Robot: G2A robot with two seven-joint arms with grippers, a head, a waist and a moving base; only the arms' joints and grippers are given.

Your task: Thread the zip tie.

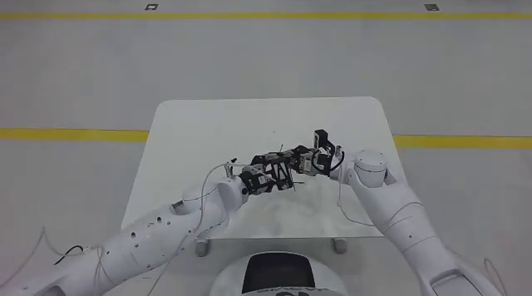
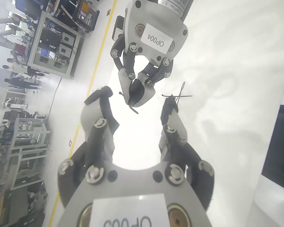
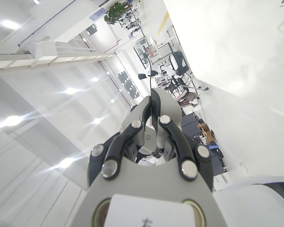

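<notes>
Both arms meet over the middle of the white table [image 1: 208, 130]. My right gripper [image 3: 151, 96] is shut on a thin black zip tie [image 3: 150, 81], which sticks out straight past the fingertips. In the left wrist view that same right gripper [image 2: 134, 101] points at the camera, with short ends of the zip tie [image 2: 134, 110] showing on either side of its tips. My left gripper [image 2: 137, 100] is open, its fingers [image 2: 104, 95] spread either side of the right gripper's tip. A second thin black strand [image 2: 179, 94] with a small loop crosses by the other left fingertip [image 2: 169, 106]; contact unclear.
The tabletop has bare room all around the two grippers [image 1: 283, 167], most of it towards the far edge [image 1: 266, 101]. A yellow floor line [image 1: 75, 135] runs behind the table. Racks and benches [image 2: 52, 45] stand far off in the room.
</notes>
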